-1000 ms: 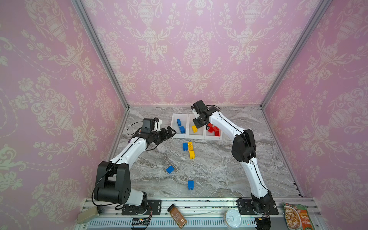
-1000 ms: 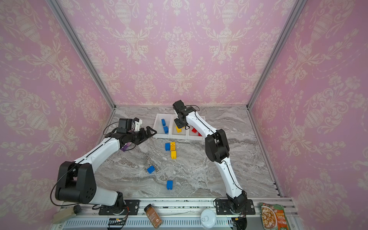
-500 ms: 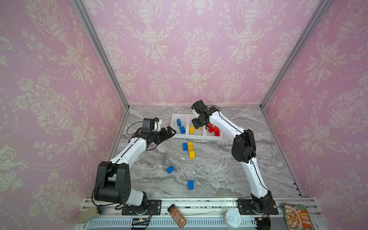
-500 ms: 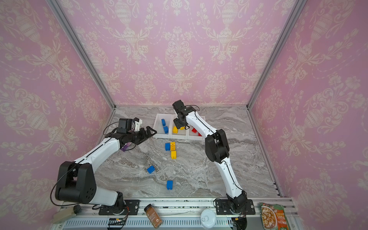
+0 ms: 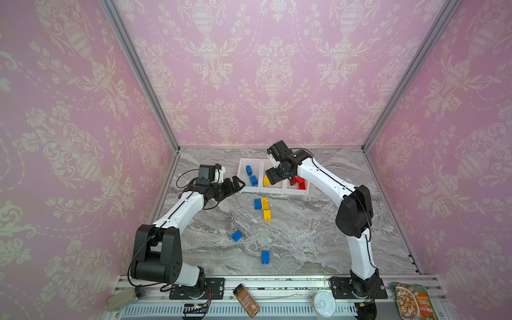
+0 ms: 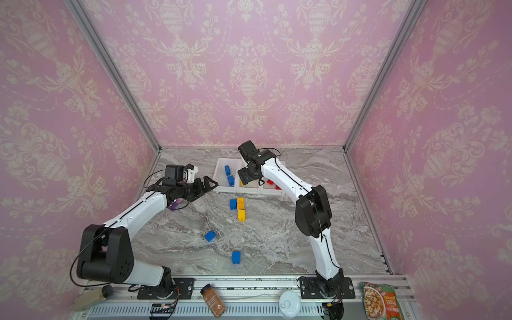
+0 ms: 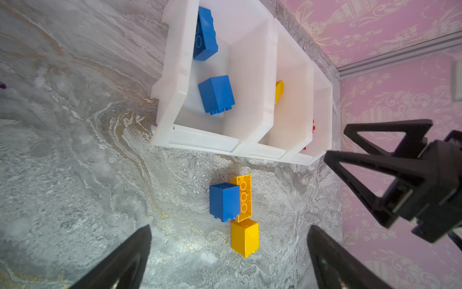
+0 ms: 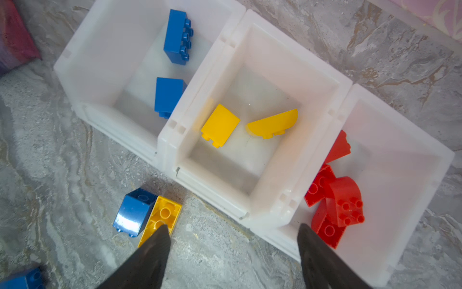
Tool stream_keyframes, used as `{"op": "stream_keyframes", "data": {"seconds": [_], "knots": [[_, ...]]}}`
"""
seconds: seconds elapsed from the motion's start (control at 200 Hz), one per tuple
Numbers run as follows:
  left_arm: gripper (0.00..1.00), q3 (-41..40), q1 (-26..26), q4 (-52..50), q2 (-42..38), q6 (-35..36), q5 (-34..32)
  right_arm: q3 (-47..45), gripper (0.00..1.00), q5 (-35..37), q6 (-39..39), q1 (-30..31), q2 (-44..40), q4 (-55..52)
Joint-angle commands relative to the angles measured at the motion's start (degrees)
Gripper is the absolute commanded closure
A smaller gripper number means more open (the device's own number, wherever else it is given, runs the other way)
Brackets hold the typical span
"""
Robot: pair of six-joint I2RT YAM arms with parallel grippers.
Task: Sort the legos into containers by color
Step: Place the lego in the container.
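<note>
My left gripper (image 5: 234,184) stands fully spread and empty, just off the left end of the bins (image 5: 273,191). These three joined bins sit near the far edge of the counter (image 5: 304,235), with two blue bricks (image 5: 253,180) in the left one, two yellow bricks (image 8: 220,125) in the middle one and red bricks (image 8: 335,200) in the right one. Five loose bricks (image 5: 258,204) lie mid-counter. My right gripper (image 8: 232,226), jaws apart and holding nothing, hangs over the middle bin.

Pink damask wallpaper walls (image 5: 249,69), grey marble tabletop (image 5: 304,221), aluminium corner posts (image 5: 138,72).
</note>
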Motion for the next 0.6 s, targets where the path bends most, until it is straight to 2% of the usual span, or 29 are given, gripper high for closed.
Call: {"op": "stream_keyframes", "data": {"seconds": [0.0, 0.205, 0.41, 0.595], "knots": [[0.01, -0.1, 0.4, -1.7, 0.1, 2.0, -0.5, -6.0, 0.14, -1.0, 5.8, 2.5, -5.0, -0.4], [0.01, 0.1, 0.4, -2.3, 0.5, 2.3, -1.1, -18.8, 0.10, -4.9, 14.5, 6.4, -11.1, 5.6], [0.01, 0.2, 0.4, -2.7, 0.8, 2.4, -1.4, -24.5, 0.09, -6.0, 21.8, 9.5, -11.1, 7.8], [0.01, 0.3, 0.4, -2.9, 0.8, 2.7, -1.8, -27.8, 0.17, -4.6, 26.9, 11.1, -9.3, 11.0]]}}
